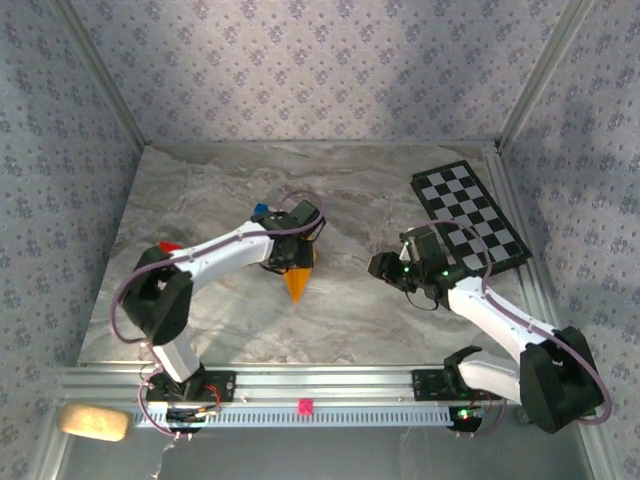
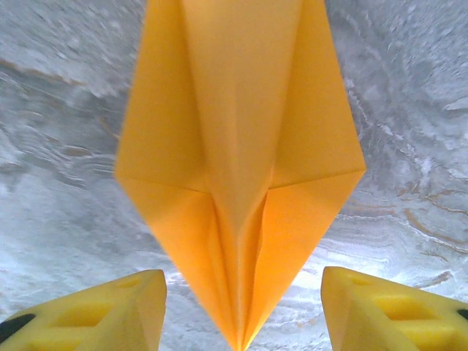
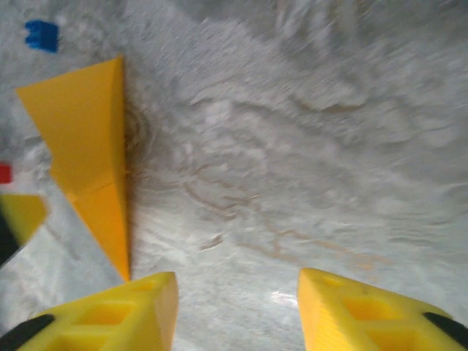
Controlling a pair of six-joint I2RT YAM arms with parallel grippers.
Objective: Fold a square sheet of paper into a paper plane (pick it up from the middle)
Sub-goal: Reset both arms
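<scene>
Left gripper (image 2: pixel 243 300): I see jaws wide, gripping nothing.
Narrow pointed orange-yellow paper plane (image 2: pixel 234 139): nose between that gripper's fingers (image 2: pixel 110 314), untouched, on grey marble table (image 2: pixel 58 219).
Right gripper (image 3: pixel 238 292): wide, empty; plane ahead, off left.

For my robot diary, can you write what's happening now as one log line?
paper plane: folded, on table | left hand: open, straddling its tip, not touching | right hand: open, empty
</scene>
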